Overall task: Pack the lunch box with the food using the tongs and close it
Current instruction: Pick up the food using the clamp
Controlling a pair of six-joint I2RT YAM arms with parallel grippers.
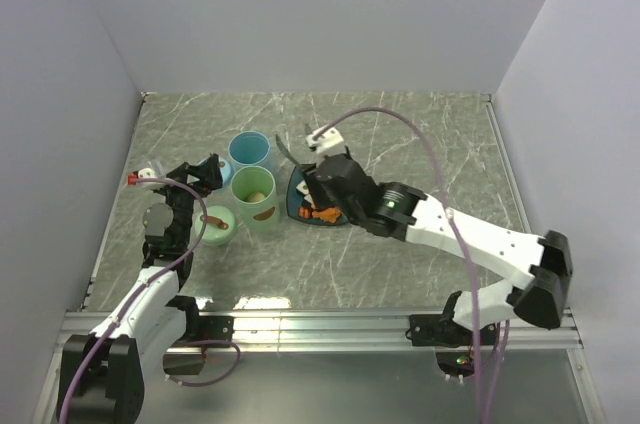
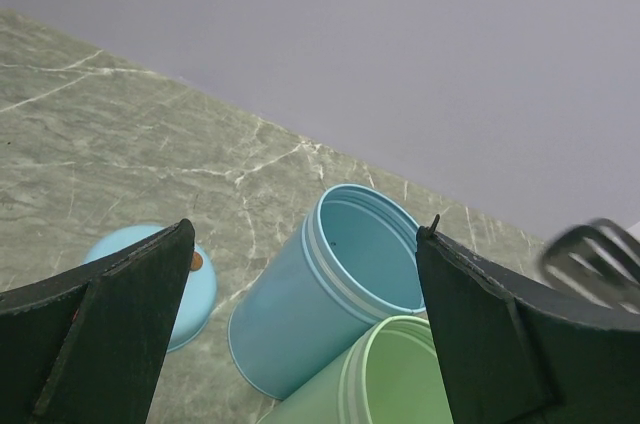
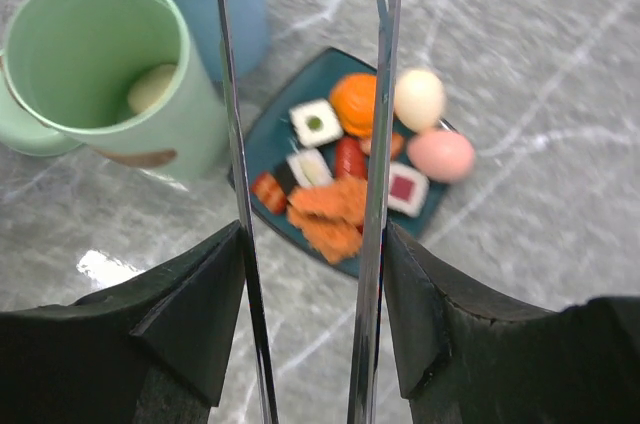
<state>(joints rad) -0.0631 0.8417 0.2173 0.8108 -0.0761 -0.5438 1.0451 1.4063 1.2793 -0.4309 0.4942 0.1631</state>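
My right gripper (image 3: 312,244) is part open around the silver tongs (image 3: 378,94), whose two arms stand spread apart above the table. Below them, the food (image 3: 330,214) lies on a teal plate (image 3: 262,134): orange chunks, white-and-red bits, a beige ball (image 3: 418,97) and a pink egg (image 3: 440,154). The lunch box is a green cup (image 1: 255,199) holding one beige ball (image 3: 150,87), with a blue cup (image 1: 249,154) behind it. My left gripper (image 1: 205,172) is open beside the blue cup (image 2: 300,314), touching nothing. The tongs' forked tip (image 2: 590,249) shows blurred at the right of the left wrist view.
A green lid (image 1: 218,225) with a brown knob lies left of the green cup. A blue lid (image 2: 195,299) lies on the marble table beside the blue cup. Grey walls enclose the table on three sides.
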